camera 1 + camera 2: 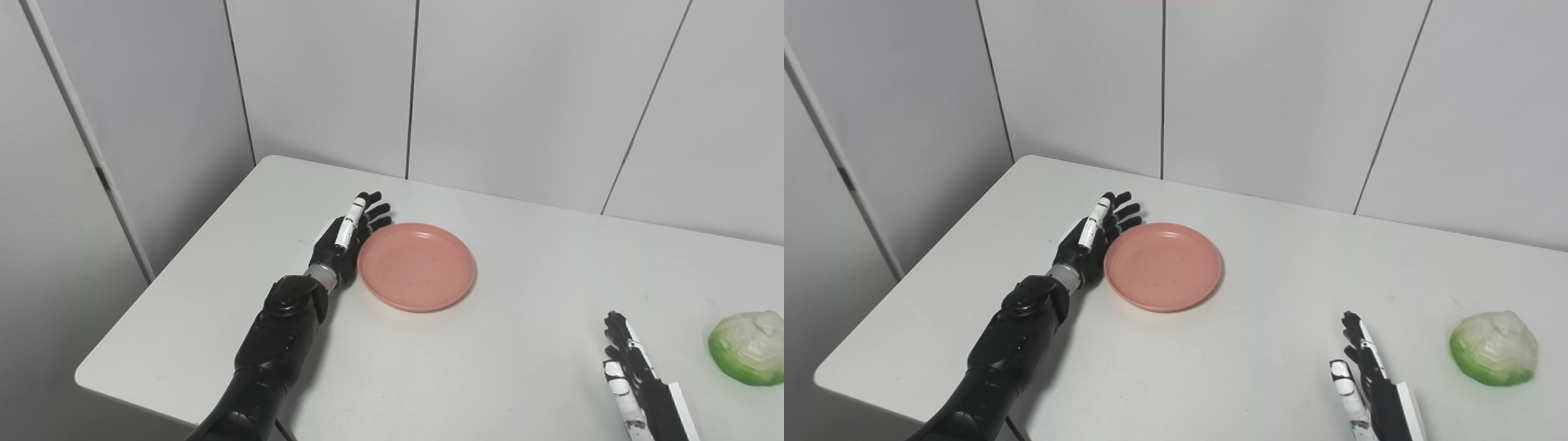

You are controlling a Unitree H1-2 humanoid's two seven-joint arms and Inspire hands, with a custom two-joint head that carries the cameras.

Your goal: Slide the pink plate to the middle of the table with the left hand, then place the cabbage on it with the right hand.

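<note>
table (527,343) bare between plate (417,266), cabbage (748,347).

- The plate (417,267) is plain salmon pink, with no pattern.
- The cabbage (1493,348), at 4 o'clock from it, is pale whitish on top and bright green around its base.
- The left hand (349,236) is black with one white finger.
- The right hand (1366,381) is black with white patches.
- The table (520,343) is plain white.
- The wall (527,92) is light grey with dark seams.
</note>
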